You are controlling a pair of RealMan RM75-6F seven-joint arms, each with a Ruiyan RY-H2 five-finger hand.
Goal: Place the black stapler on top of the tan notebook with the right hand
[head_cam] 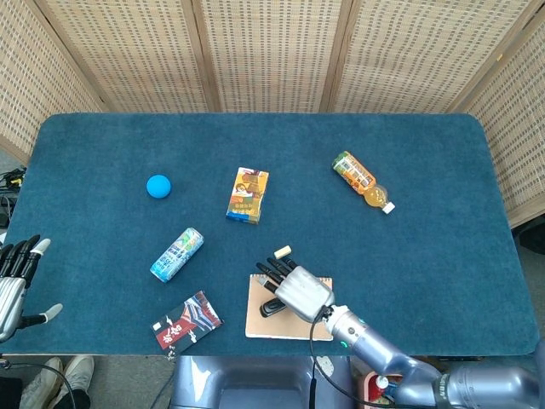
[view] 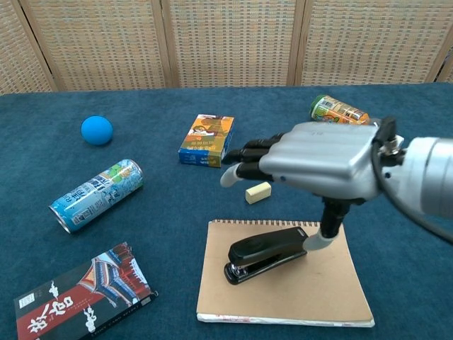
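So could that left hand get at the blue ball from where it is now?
Probably not easily. The left hand sits open at the table's near left edge, while the blue ball lies well inboard. Nothing stands between them, so it is a matter of reach, not obstruction.

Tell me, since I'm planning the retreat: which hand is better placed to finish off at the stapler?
Right. The right hand hovers open just above the stapler, which lies on the notebook. The left hand sits off the table's far left edge.
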